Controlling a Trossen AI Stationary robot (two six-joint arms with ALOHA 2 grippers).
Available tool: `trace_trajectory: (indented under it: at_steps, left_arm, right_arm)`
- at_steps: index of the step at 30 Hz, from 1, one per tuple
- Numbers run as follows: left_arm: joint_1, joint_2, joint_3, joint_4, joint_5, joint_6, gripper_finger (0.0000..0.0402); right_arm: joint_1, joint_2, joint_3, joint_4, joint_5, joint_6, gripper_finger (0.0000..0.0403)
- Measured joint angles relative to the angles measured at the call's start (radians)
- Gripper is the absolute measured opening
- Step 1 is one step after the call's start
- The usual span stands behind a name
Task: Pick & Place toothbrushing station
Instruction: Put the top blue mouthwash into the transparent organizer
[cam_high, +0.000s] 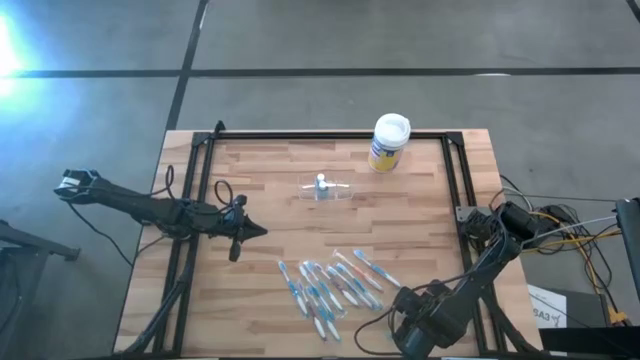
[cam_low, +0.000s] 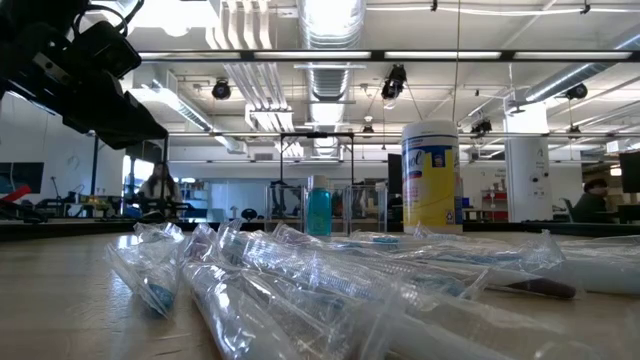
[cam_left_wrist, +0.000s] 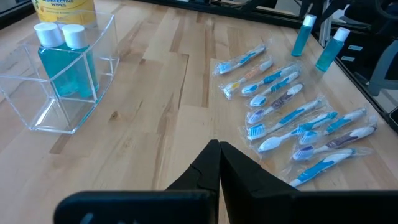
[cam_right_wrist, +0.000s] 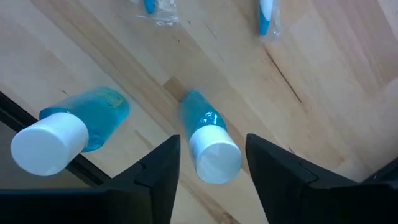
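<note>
The toothbrushing station, a clear plastic cup (cam_left_wrist: 62, 93), stands on the table's far middle (cam_high: 326, 189) with two blue white-capped bottles (cam_left_wrist: 62, 62) upright in it. Several wrapped toothbrushes (cam_high: 330, 285) lie flat near the front edge. Two more blue bottles stand upright on the wood at the front right. My right gripper (cam_right_wrist: 212, 140) points down, open, with one finger on either side of one bottle's white cap (cam_right_wrist: 216, 160) and a narrow gap on each side. The other bottle (cam_right_wrist: 68, 130) stands beside it. My left gripper (cam_left_wrist: 217, 152) waits shut over the table's left part (cam_high: 240, 232).
A yellow canister (cam_high: 389, 143) with a white lid stands at the far edge, behind the cup. The black frame rails (cam_high: 455, 180) run along the table's sides. Bare wood (cam_high: 270, 190) lies between the left gripper, the cup and the toothbrushes.
</note>
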Motion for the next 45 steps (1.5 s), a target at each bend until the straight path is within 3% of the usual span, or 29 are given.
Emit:
trace_trajectory:
  at_steps: [12,22,28,32,39,45]
  left_arm:
    - [0.000,0.000,0.000,0.000,0.000,0.002,0.0010]
    - [0.000,0.000,0.000,0.000,0.000,0.005,0.0010]
    - [0.000,0.000,0.000,0.000,0.000,0.020,0.0010]
    - [0.000,0.000,0.000,0.000,0.000,0.031,0.0010]
    - [0.000,0.000,0.000,0.000,0.000,0.031,0.0010]
    - [0.000,0.000,0.000,0.000,0.000,0.030,0.0010]
  right_arm:
    - [-0.007,0.000,0.000,0.017,-0.011,-0.076,0.0091]
    - [-0.021,-0.029,0.054,-0.038,0.007,-0.196,0.0088]
    - [-0.021,-0.121,0.066,-0.083,0.103,-0.279,0.0088]
    - [-0.021,-0.197,0.066,-0.061,0.243,-0.457,0.0088]
    - [-0.027,-0.314,0.064,-0.046,0.398,-0.775,0.0088]
    - [-0.035,-0.446,0.044,-0.037,0.532,-0.922,0.0088]
